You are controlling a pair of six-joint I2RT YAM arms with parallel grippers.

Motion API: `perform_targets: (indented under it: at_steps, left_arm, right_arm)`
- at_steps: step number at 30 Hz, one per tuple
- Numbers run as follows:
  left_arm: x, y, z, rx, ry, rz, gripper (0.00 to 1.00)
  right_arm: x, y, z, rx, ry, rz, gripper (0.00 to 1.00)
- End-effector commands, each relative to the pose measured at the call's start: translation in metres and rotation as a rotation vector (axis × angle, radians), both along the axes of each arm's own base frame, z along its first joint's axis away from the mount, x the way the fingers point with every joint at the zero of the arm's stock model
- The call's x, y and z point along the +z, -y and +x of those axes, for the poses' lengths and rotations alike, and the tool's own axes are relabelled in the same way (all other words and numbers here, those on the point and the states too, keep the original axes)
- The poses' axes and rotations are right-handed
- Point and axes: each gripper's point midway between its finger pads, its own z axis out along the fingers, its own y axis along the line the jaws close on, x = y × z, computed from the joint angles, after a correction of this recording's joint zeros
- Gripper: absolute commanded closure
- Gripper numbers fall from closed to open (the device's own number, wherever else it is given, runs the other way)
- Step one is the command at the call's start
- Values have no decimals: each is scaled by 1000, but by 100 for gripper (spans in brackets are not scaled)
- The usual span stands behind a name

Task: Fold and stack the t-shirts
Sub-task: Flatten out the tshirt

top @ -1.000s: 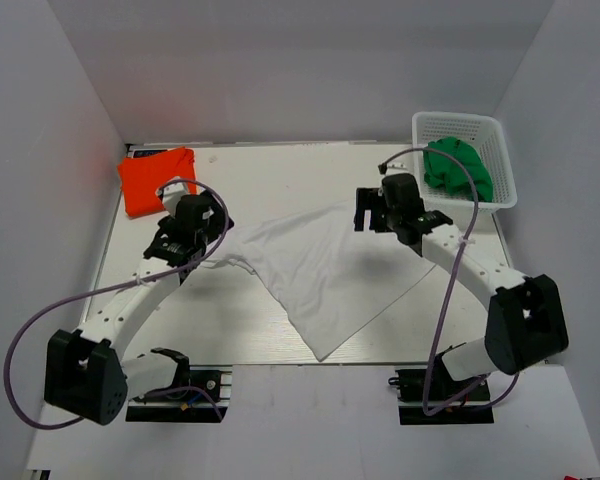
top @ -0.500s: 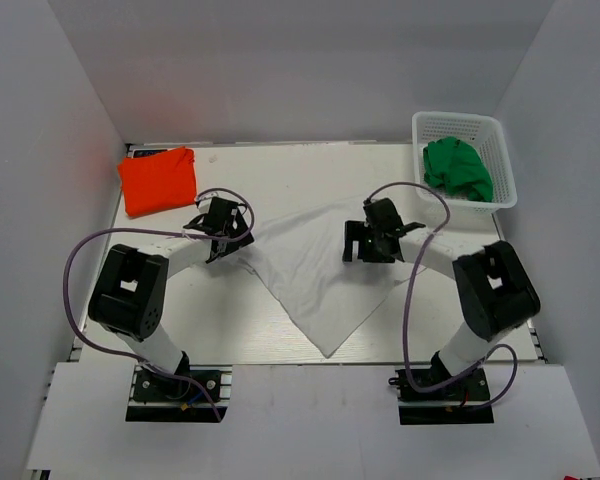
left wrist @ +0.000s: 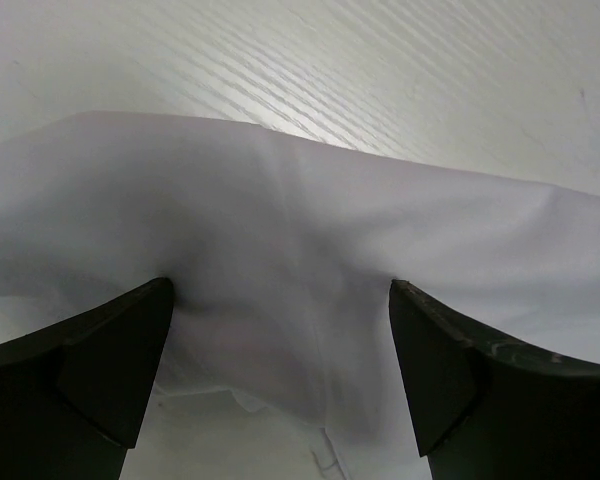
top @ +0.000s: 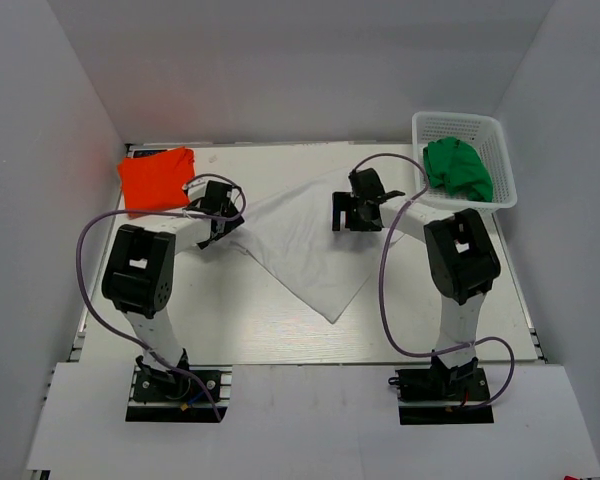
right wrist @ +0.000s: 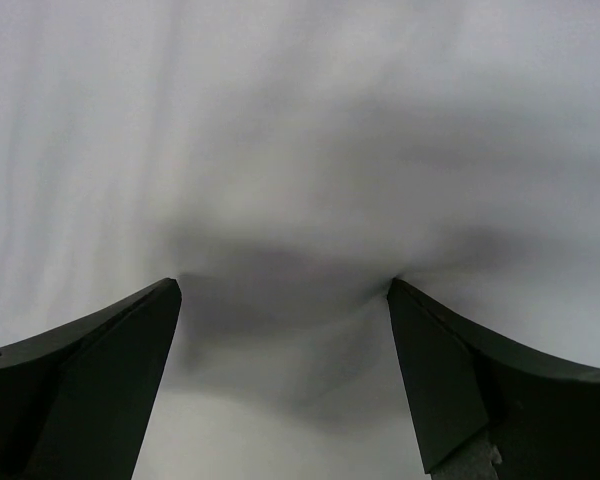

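Fingertips of both spread grippers, left gripper (left wrist: 280,350) and right gripper (right wrist: 280,350), pressed dimples into soft white t-shirt (top: 300,245), hiding any grasp.

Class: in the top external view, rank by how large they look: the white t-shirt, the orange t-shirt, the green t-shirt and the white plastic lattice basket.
1. White cloth t-shirt, spread out.
2. White plastic lattice basket.
3. Folded bright orange t-shirt, looking close to the green t-shirt, so that order is unsure.
4. Bunched green t-shirt, inside the basket.

Spread t-shirt (top: 305,245): on tabletop (top: 430,320), between and under left pincer (top: 212,222) and right pincer (top: 355,212). Folded t-shirt (top: 158,180): behind-left of left pincer. Basket (top: 500,160), holding bunched t-shirt (top: 457,167): behind-right of right pincer.
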Motion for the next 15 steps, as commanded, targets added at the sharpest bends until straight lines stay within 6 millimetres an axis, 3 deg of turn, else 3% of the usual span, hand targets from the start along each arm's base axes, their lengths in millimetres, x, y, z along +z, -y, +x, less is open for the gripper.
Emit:
perform_targets:
  at_steps: [1, 4, 5, 8, 11, 12, 13, 15]
  left_arm:
    - [-15, -20, -4, 76, -56, 2, 1]
    - [-24, -28, 18, 105, -71, -3, 1]
    - [-23, -30, 36, 117, -77, -2, 1]
    - [-12, -31, 49, 125, -79, 11, 1]
    - [20, -34, 60, 124, 16, -4, 1]
    - [35, -32, 64, 101, 48, -6, 1]
    - [60, -28, 64, 79, 109, -9, 1]
    - [88, -16, 60, 5, 163, 2, 1]
  right_arm:
    - [-10, 5, -27, 38, -105, -10, 10]
    - [-15, -1, -61, 90, -150, 63, 10]
    - [-13, 0, -69, 101, -145, 74, 10]
    - [8, -2, -76, 153, -90, 98, 10]
    - [40, -10, -73, 202, 4, 139, 10]
    - [61, -11, -69, 202, 66, 168, 10]
    - [67, -9, -66, 189, 83, 175, 10]
    - [85, 0, -60, 130, 137, 165, 10]
